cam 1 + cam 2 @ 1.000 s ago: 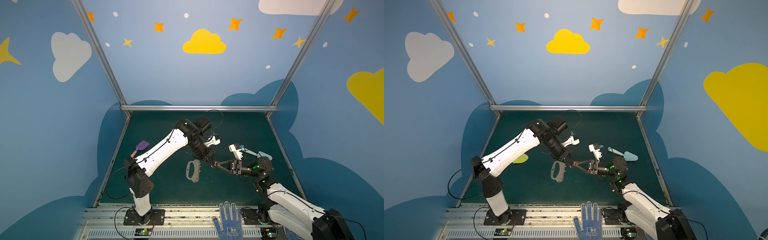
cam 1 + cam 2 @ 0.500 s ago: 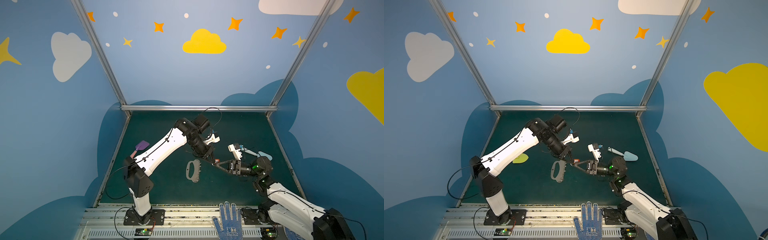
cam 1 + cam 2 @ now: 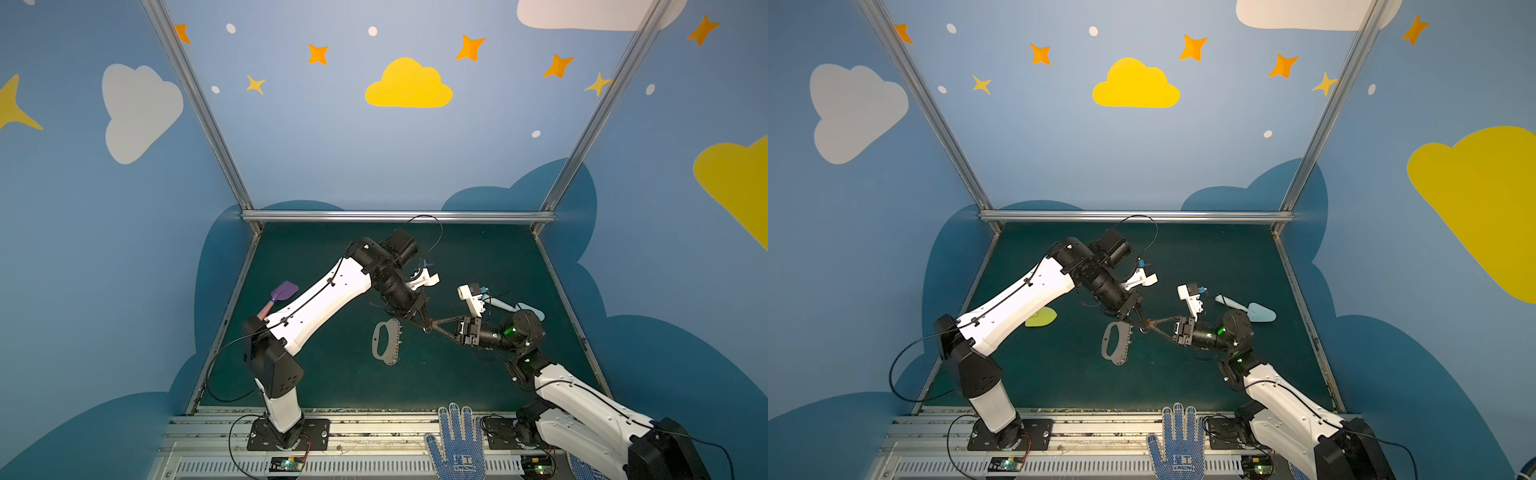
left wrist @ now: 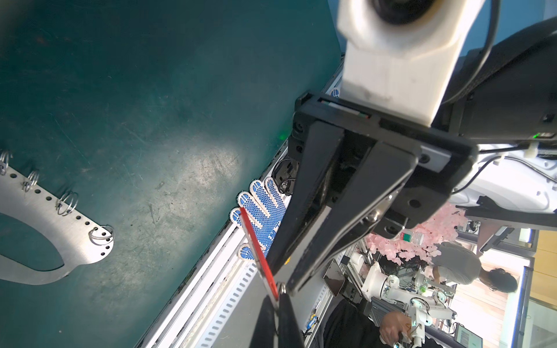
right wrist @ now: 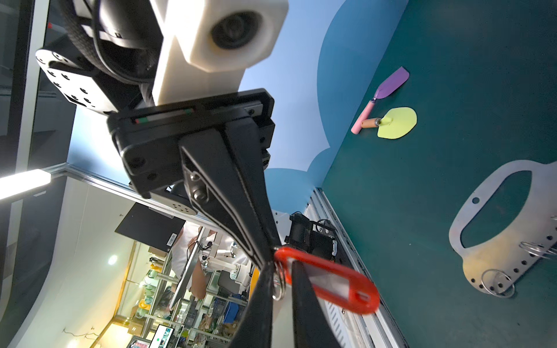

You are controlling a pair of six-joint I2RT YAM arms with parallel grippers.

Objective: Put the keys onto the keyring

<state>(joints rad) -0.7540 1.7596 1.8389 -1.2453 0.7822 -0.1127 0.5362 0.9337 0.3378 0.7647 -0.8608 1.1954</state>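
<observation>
The keys (image 5: 331,286), a red tag on a small split ring, hang in mid-air between the two gripper tips, just right of the keyring in both top views (image 3: 428,329) (image 3: 1146,324). My left gripper (image 4: 275,301) (image 5: 269,256) is shut on the ring end of the tag. My right gripper (image 5: 281,265) (image 4: 280,278) meets it tip to tip. Its jaws stand a narrow gap apart with the split ring between them. The keyring (image 3: 392,347) (image 3: 1124,345) (image 5: 497,268), a flat grey plate with a long slot, lies on the green mat.
Several split rings (image 4: 101,235) hang in the keyring's edge holes. A purple shovel (image 3: 284,291) and a yellow-green shovel (image 3: 1040,318) lie at the left, a light blue shovel (image 3: 1258,311) at the right. A blue-dotted glove (image 3: 457,440) lies on the front rail.
My right gripper's jaws have drawn closer together around the ring of the keys. The left gripper stays shut on the keys, and both arms have barely moved.
</observation>
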